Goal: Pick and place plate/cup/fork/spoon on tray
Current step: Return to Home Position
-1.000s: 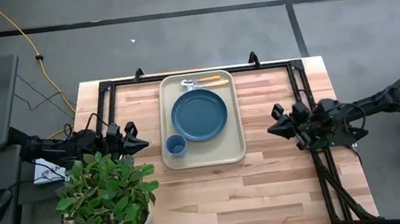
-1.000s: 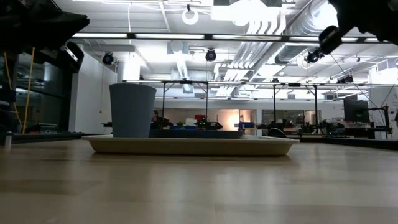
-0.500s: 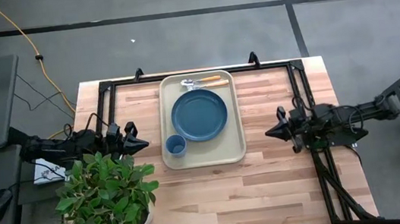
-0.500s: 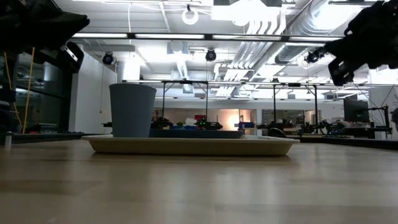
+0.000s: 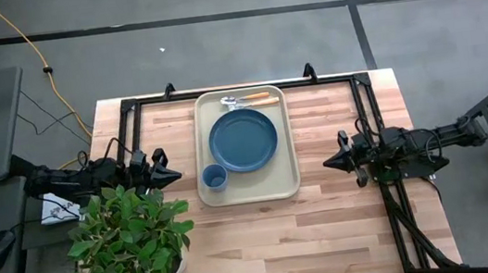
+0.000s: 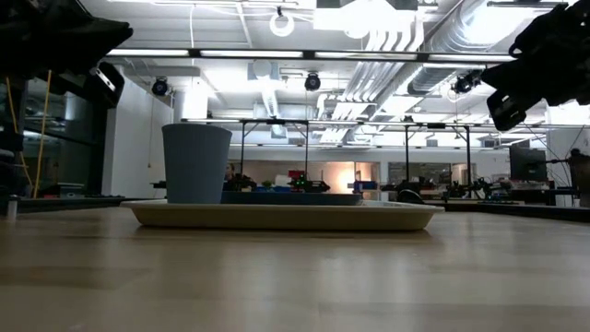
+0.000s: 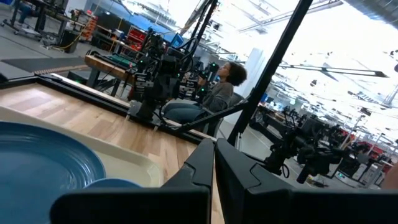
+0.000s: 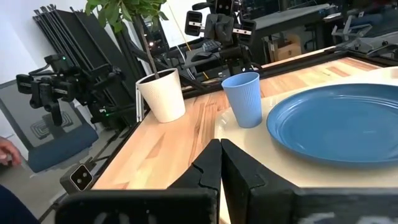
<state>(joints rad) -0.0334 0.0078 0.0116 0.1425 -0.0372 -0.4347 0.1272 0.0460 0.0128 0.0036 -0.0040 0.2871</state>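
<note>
The beige tray point(image 5: 284, 187) lies at the table's far middle. On it rest the dark-blue plate point(image 5: 243, 139), the small blue cup point(image 5: 214, 176) upright at its near left corner, and the fork and spoon point(image 5: 251, 100) side by side along its far rim. My left gripper point(image 5: 174, 175) is shut and empty, left of the tray. My right gripper point(image 5: 329, 160) is shut and empty, right of the tray. The cup point(image 8: 242, 98) and plate point(image 8: 336, 122) also show in the right wrist view.
A potted green plant point(image 5: 131, 239) in a white pot stands at the table's near left corner, close to my left arm. A black frame point(image 5: 330, 79) runs along the table's far and side edges. Bare wood lies in front of the tray. A seated person point(image 7: 214, 93) shows beyond the table.
My right gripper has turned about its wrist and come down a little, shifting slightly toward the tray; its fingers stay shut. The things on the tray have not moved.
</note>
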